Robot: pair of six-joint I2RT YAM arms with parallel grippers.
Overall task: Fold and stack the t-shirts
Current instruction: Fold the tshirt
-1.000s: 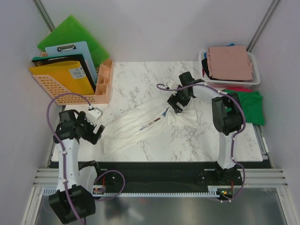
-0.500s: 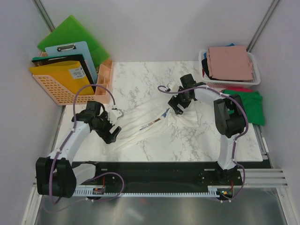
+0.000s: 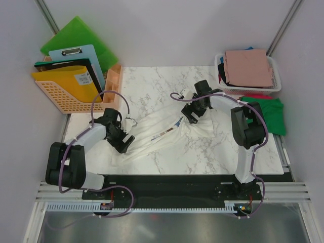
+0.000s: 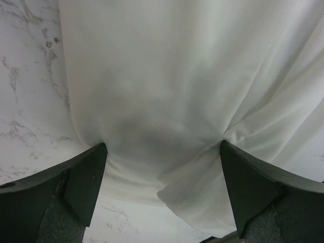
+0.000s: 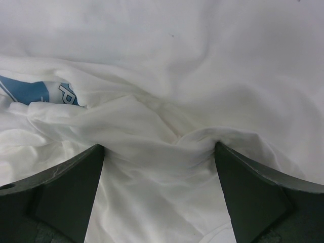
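The crumpled cream-white cloth t-shirt (image 3: 163, 135) lies diagonally on the marble desk (image 3: 152, 86), the released left end effector (image 3: 125, 144) over its near-left end, the released right end effector (image 3: 193, 114) over its far-right part.

Around the basket (image 3: 243, 91)
The white t-shirt (image 3: 162, 134) lies rumpled (blue print showing) well left of it; pink t-shirt (image 3: 248, 67) folded atop it; green t-shirt (image 3: 272, 114) just beside.
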